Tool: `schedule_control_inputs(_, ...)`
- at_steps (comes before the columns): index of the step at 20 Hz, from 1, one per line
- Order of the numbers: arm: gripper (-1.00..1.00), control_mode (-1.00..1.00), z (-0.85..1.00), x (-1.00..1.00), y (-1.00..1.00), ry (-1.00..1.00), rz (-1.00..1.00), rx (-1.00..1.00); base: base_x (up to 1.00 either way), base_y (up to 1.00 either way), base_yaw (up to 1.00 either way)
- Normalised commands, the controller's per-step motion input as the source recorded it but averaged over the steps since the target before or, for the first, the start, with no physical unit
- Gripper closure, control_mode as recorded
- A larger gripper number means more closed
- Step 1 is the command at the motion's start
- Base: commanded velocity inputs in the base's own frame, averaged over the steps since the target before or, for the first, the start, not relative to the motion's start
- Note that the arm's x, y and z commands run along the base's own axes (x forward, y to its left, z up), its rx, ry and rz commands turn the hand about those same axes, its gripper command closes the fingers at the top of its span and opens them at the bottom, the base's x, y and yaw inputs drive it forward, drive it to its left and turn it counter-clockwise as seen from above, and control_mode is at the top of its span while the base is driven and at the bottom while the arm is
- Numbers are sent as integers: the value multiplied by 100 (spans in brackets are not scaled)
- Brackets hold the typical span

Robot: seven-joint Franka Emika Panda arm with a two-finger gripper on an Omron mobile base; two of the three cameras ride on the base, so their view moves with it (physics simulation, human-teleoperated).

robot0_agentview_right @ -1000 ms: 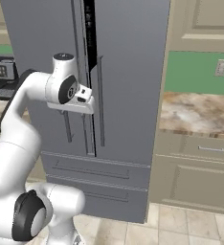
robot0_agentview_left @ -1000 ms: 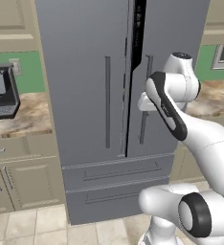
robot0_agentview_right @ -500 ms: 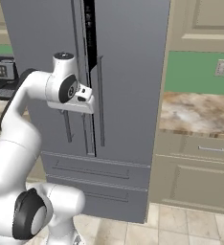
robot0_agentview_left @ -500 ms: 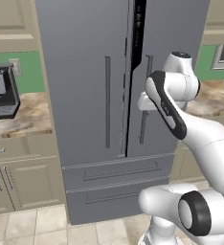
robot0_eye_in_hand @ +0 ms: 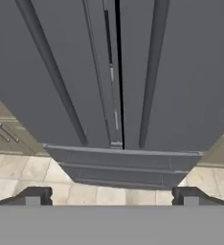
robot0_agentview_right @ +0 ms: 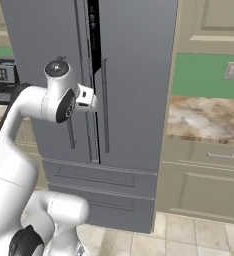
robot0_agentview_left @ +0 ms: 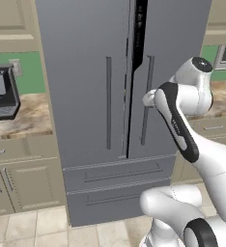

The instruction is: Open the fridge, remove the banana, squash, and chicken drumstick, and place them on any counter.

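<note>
The fridge stands between two runs of counter, and both its upper doors are shut or almost shut; a thin dark slit shows along the black centre strip. Its two long vertical handles sit on either side of that strip, and the two bottom drawers are closed under them.

The gripper is opened wide and holds nothing. In the hand view its two dark tips stand far apart, and the gap between the fridge doors lies between them, further ahead. From the base views the hand is in front of the middle of the fridge, between the two handles and back from the doors.

On the counter to the left of the fridge stands a dark appliance. Beige cabinet fronts are below the counter on both sides. An outlet plate is on the green wall above the right counter. The floor is pale tile.
</note>
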Motion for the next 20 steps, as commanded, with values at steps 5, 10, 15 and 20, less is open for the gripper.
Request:
schedule_control_inputs(5, -100, -100, 35, 0, 0, -34, -1, 3, 0, 0, 0)
schedule_control_inputs(10, -100, -100, 2, 0, -1, 0, -1, 1, 0, 0, 0)
schedule_control_inputs(15, -100, -100, 29, 1, -4, -4, -5, 0, 0, 0, 0)
schedule_control_inputs(20, -100, -100, 51, 31, -21, 1, -10, 0, 0, 0, 0)
